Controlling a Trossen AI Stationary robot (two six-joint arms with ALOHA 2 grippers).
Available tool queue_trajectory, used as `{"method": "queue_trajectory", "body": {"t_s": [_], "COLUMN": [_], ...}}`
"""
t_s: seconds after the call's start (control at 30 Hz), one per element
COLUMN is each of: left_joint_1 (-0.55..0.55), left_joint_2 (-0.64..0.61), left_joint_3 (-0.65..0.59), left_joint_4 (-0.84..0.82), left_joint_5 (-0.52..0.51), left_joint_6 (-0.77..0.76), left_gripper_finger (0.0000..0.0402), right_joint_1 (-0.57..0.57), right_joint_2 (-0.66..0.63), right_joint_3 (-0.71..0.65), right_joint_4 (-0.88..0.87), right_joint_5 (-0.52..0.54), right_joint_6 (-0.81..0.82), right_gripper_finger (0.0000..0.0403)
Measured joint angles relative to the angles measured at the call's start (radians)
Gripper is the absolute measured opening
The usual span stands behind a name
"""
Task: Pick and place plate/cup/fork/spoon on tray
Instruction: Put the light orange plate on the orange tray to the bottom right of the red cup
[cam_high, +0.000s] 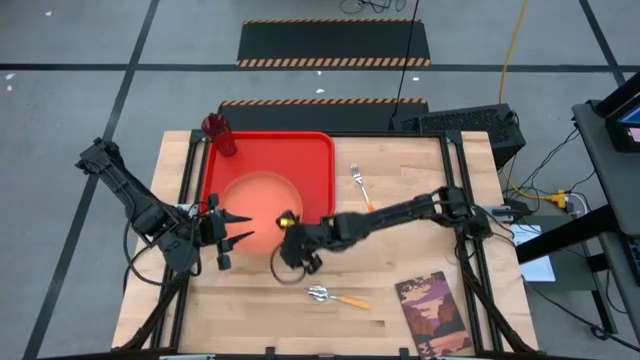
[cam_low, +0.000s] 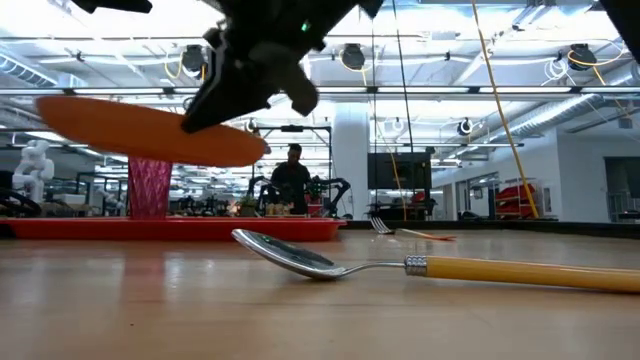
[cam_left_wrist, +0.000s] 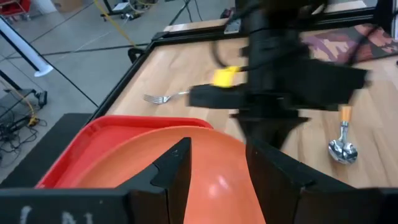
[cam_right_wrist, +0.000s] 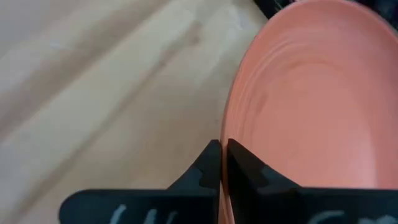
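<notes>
The right tool (cam_high: 291, 247) pinches the plate (cam_high: 255, 205) rim (left tool (cam_high: 228, 238) partly open), hiding part of the tray (cam_high: 315, 160).

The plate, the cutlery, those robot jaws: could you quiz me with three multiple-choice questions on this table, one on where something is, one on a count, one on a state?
1. Where is the spoon?
A. on the tray
B. on the bare table, near the book
C. inside the cup

2. How many pieces of cutlery lie on the table?
A. one
B. two
C. four

3. What state is the plate in?
A. lifted, held at its rim
B. lying flat on the table
C. upside down on the book

Answers:
1 B: the spoon lies on the wood beside the book, off the tray.
2 B: only the spoon and the fork.
3 A: the plate hangs above the table in the low view, the right gripper shut on its rim; the left gripper is open beside it.
</notes>
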Motion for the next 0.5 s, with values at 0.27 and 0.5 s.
{"method": "queue_trajectory", "body": {"t_s": [0.27, 0.5], "left_joint_1": [0.001, 0.038], "left_joint_2": [-0.061, -0.111], "left_joint_3": [0.0, 0.0], "left_joint_4": [-0.006, -0.004], "left_joint_5": [-0.081, -0.123], "left_joint_6": [0.089, 0.146], "left_gripper_finger": [0.0157, 0.0156], "right_joint_1": [-0.15, -0.242], "right_joint_2": [0.0, 0.023], "right_joint_3": [0.0, 0.0], "right_joint_4": [0.113, 0.209], "right_joint_5": [-0.118, -0.164], "right_joint_6": [0.044, 0.104], "right_gripper_finger": [0.0, 0.0]}}
